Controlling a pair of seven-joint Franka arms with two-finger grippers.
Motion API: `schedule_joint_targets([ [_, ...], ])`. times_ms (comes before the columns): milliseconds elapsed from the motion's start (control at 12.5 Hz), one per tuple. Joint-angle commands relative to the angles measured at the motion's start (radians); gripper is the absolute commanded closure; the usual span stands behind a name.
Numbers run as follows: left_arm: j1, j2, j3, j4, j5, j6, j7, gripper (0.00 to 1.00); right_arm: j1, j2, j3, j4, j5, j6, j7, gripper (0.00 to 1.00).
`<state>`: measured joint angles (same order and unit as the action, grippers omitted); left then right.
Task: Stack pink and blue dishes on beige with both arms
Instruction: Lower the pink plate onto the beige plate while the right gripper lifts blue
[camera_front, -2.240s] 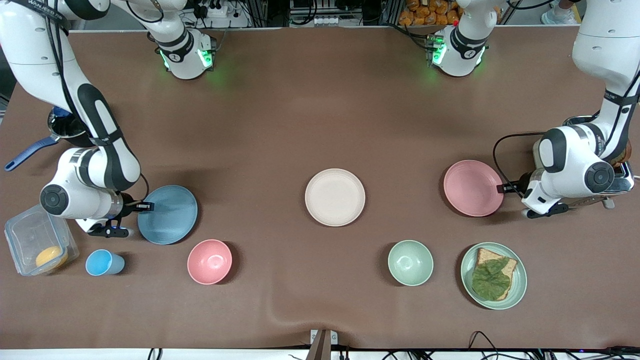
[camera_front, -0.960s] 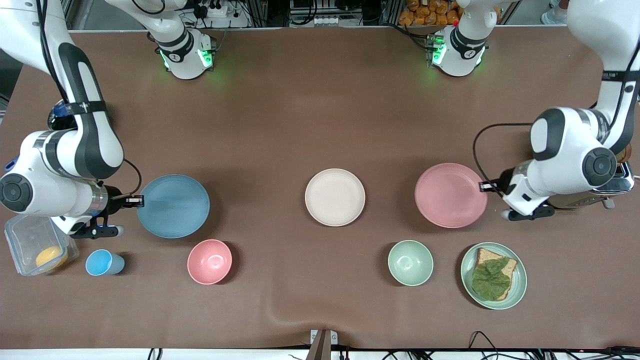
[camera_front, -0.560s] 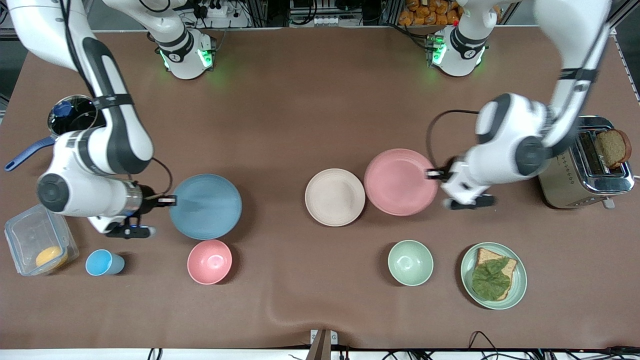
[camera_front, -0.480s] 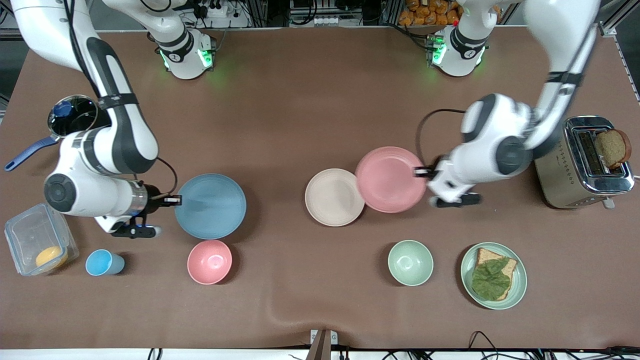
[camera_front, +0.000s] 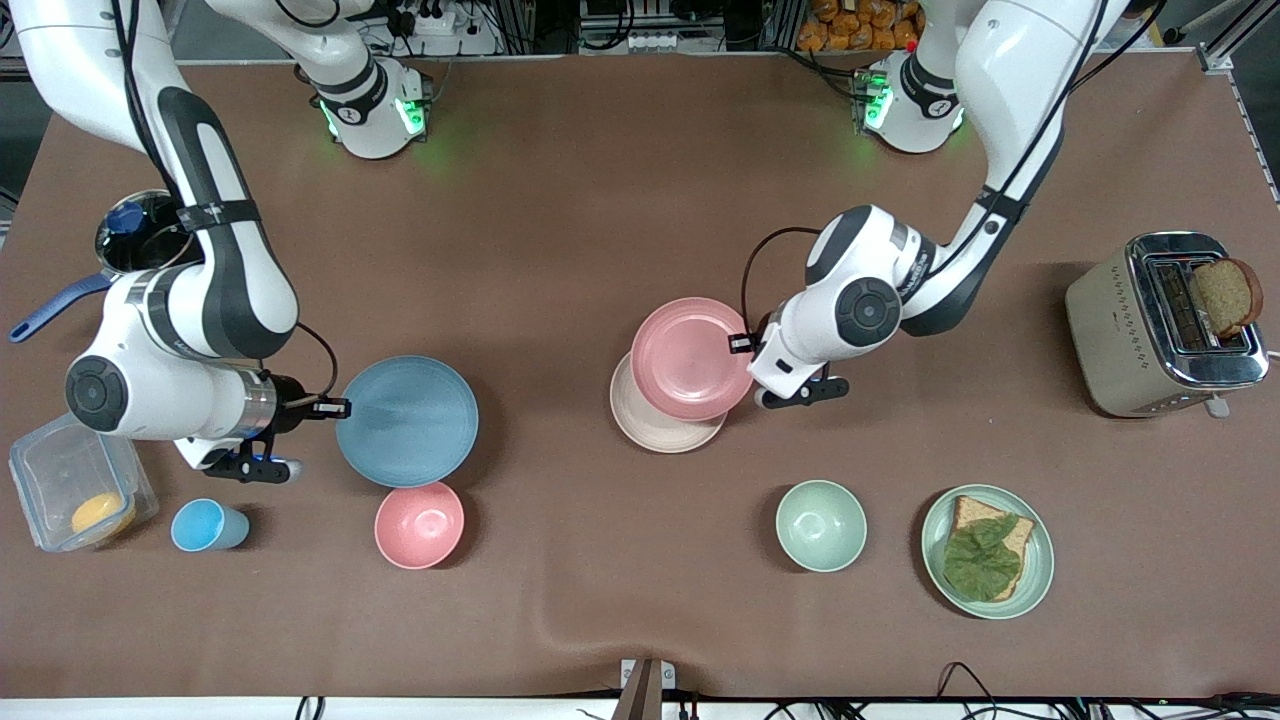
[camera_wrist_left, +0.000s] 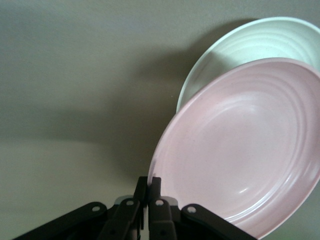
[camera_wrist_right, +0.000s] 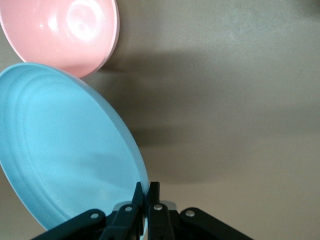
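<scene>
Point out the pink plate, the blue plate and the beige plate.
pink plate (camera_front: 690, 357), front view, its centre.
blue plate (camera_front: 407, 421), front view, its centre.
beige plate (camera_front: 650, 430), front view, exposed rim nearest the front camera.

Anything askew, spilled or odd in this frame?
Nothing spilled or damaged. The pink plate, pinched at its rim by the left gripper, sits off-centre over the beige plate. The right gripper holds the blue plate by its rim beside the pink bowl.
</scene>
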<state>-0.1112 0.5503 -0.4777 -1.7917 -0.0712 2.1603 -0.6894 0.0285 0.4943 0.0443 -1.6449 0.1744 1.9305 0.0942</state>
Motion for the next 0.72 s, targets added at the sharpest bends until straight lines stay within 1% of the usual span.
schedule_joint_targets([
  [0, -0.021, 0.037, 0.008, 0.026, -0.004, 0.03, -0.024, 1.0, -0.005, 0.009, 0.006, 0.019, 0.04, -0.005, -0.007, 1.0],
  [160, -0.039, 0.057, 0.01, 0.038, -0.004, 0.055, -0.027, 1.0, -0.004, 0.01, 0.006, 0.019, 0.049, -0.005, -0.002, 1.0],
  [400, -0.057, 0.098, 0.018, 0.08, -0.002, 0.058, -0.05, 1.0, 0.004, 0.01, 0.006, 0.017, 0.057, -0.005, 0.009, 1.0],
  [560, -0.088, 0.108, 0.053, 0.081, 0.028, 0.065, -0.053, 1.0, 0.005, 0.017, 0.006, 0.017, 0.109, -0.008, 0.009, 1.0],
  [640, -0.094, 0.118, 0.059, 0.087, 0.03, 0.067, -0.058, 1.0, 0.01, 0.02, 0.006, 0.017, 0.123, -0.008, 0.013, 1.0],
])
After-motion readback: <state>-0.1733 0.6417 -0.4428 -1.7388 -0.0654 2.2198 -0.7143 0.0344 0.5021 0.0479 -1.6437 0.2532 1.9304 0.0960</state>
